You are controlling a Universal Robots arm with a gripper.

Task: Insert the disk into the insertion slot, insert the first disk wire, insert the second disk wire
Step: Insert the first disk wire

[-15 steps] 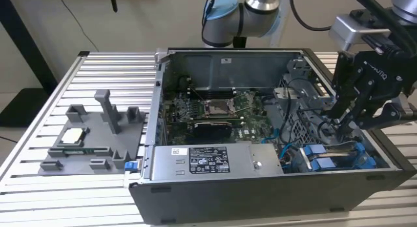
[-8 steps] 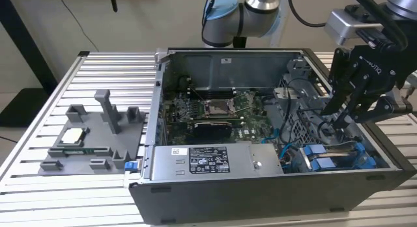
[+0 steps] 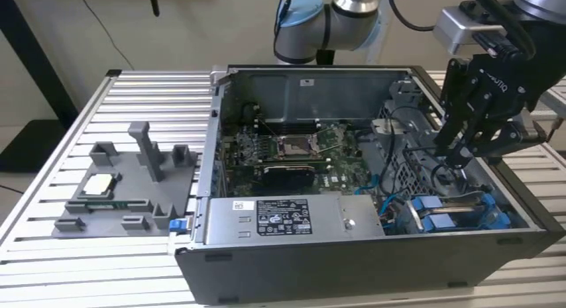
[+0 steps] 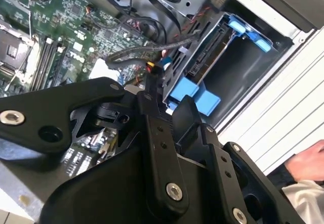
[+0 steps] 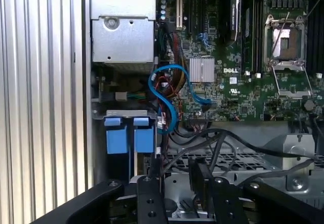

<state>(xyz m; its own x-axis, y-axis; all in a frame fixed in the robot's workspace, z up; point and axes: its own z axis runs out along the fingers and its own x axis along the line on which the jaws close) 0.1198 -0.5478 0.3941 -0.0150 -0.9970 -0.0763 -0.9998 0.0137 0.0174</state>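
**Disk in its bay, wiring step in hand**

The disk (image 4: 206,51) appears to sit on edge in the insertion slot (image 4: 248,77). The slot is at the near corner of the open computer case (image 3: 354,268), on the exterior view's right, and the case stands on the slatted bench (image 3: 53,268). I judge the work to be at the first disk wire.

The gripper (image 3: 455,159) hangs inside the case just beside the slot, close to a bundle of black and grey cables (image 4: 150,66). I cannot tell whether it is clenched on a plug or released. Seating a plug probably calls for squaring it to the disk's connector edge among loose cables.

The case also holds the motherboard (image 5: 243,82), a grey power-supply box (image 3: 292,218) and a blue cable (image 5: 171,115). A grey fixture tray (image 3: 132,208), near the bench's edge on the exterior view's left, holds a small pale part (image 3: 99,183).
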